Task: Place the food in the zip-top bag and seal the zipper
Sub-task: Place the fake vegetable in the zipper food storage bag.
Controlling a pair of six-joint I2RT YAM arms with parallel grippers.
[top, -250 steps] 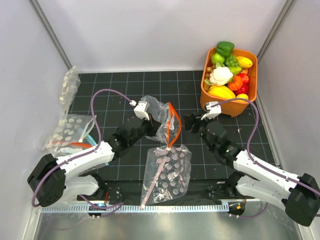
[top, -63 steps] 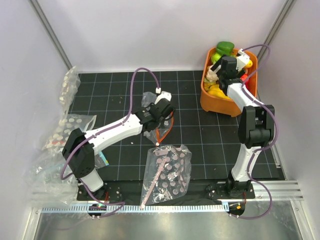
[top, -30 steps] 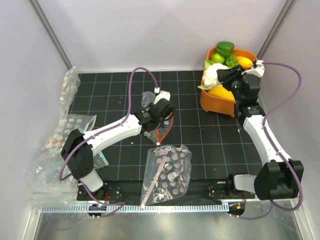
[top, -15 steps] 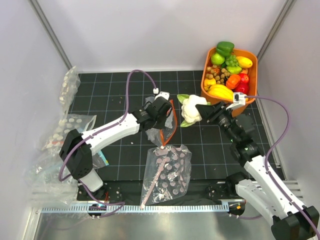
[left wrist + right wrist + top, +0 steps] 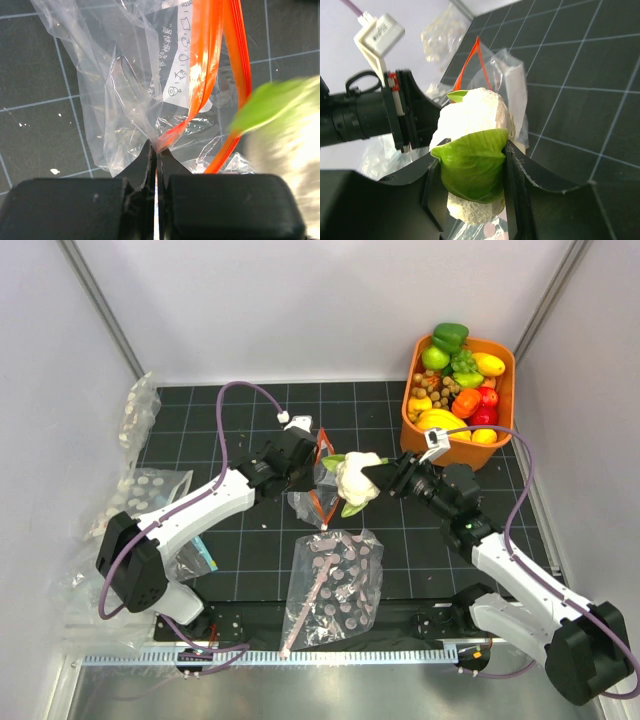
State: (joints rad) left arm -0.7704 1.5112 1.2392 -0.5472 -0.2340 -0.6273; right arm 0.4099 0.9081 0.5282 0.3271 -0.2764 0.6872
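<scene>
The left tool [image 5: 155, 150] is fully closed and pinches one lip of the clear wrinkly plastic zip-top bag [image 5: 125, 75], just beside the narrow orange-red zipper strip [image 5: 205, 60]. So the bag stands lifted from the dark gridded bench [image 5: 180, 425] near its middle, with the mouth turned to the right. To do this step well, I think this tool should hold the lip high and steady, so that the two orange lines remain apart as a loop, and it should not pull sideways. The white toy cauliflower with green leaves [image 5: 355, 477] is just at the mouth; whether it is already past the strip I cannot tell. The right tool [image 5: 472, 170] holds it with the jaws about half open, pressing on a green leaf. In my judgement it should push straight through the loop, go deep, and only then let go, otherwise the piece can roll out. Half a second before, the cauliflower was further right over open bench, and one second before it was at the orange plastic tub of toy produce [image 5: 505, 390] at the far right
</scene>
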